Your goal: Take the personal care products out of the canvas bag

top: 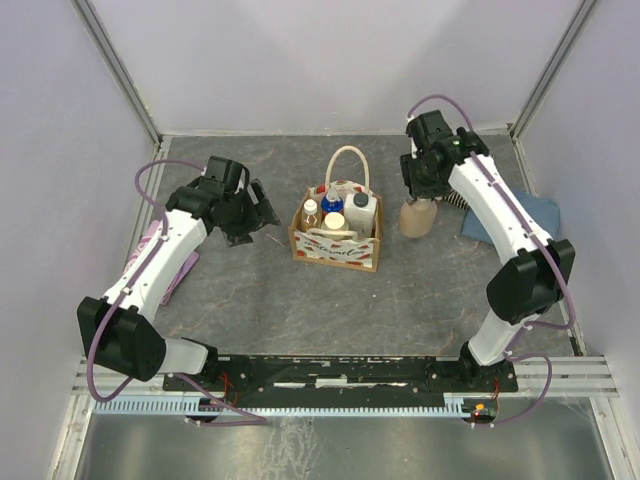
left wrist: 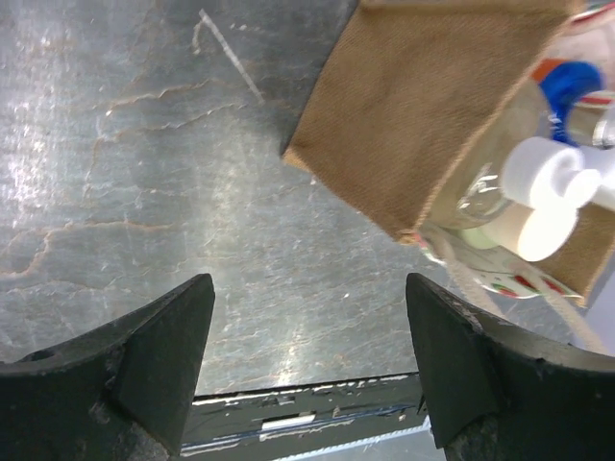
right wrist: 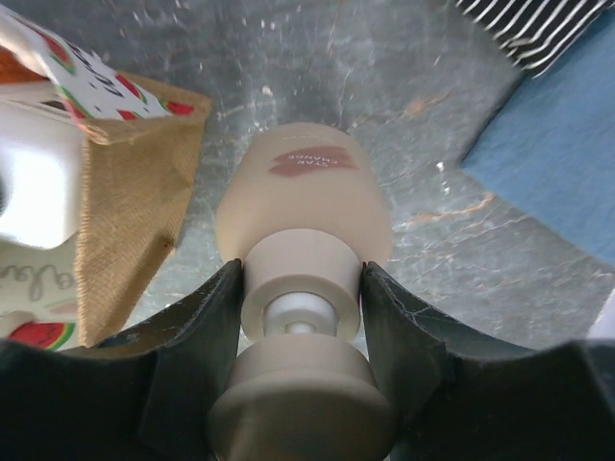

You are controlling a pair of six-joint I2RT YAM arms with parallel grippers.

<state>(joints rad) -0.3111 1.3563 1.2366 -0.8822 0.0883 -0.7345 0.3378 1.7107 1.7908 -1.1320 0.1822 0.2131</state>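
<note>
**Top view with both wrist views.** The small boxy cream canvas bag (top: pixel 335 250) with red print sits at the centre of the table, its looped handle toward 12 o'clock. The right gripper (right wrist: pixel 301 283) pinches the collar of the beige plastic pump bottle (right wrist: pixel 306 206), just below the pump head. We judge that this narrow, firm neck keeps the bottle upright in the grip. The bottle is out of the bag, at the bag's 3 o'clock and just beside its wall, and appears to stand on the grey table (top: pixel 250 300). A blue folded cloth (top: pixel 535 215) lies further toward 3 o'clock. Inside the bag we see a dark-capped whitish bottle (top: pixel 361 212), a bottle with blue top (top: pixel 331 203) and two smaller bottles — the work left to do. The left gripper (left wrist: pixel 309 298) hangs at the bag's 9 o'clock, jaws spread and empty — placed, we judge, to reach in or to steady the bag.
</note>
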